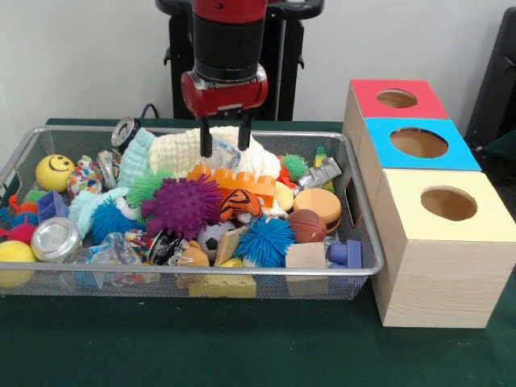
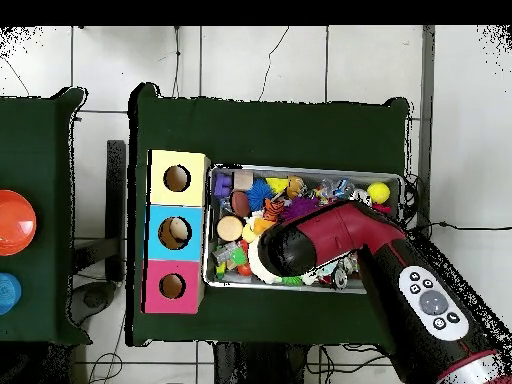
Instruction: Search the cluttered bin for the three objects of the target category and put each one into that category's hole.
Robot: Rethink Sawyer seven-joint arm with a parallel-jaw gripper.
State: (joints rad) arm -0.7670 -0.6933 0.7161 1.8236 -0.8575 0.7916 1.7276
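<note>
The silver wire-mesh bin point(image 1: 355, 173) is packed with clutter. The red and black pincer point(image 1: 225, 147) hangs over its rear middle, its two dark fingers point(image 1: 206, 139) parted with nothing between them, tips just above a white knitted cloth point(image 1: 189, 147). Directly below and in front of the pincer lie an orange toothed plastic block point(image 1: 242, 182), a purple spiky rubber ball point(image 1: 182, 206) and a small orange tiger-striped toy point(image 1: 239, 205). Further forward sits a blue spiky ball point(image 1: 265, 240). To one side are a toy hamburger point(image 1: 317, 206) and a grey plastic wrench point(image 1: 320, 175); to the other, a yellow smiley ball point(image 1: 54, 172) and a silver can point(image 1: 55, 239). No writing is legible. Beside the bin stand three wooden boxes, each with a round hole: red-topped point(image 1: 397, 98), blue-topped point(image 1: 419, 143) and yellow-topped point(image 1: 448, 205). Which category is the target cannot be told.
</note>
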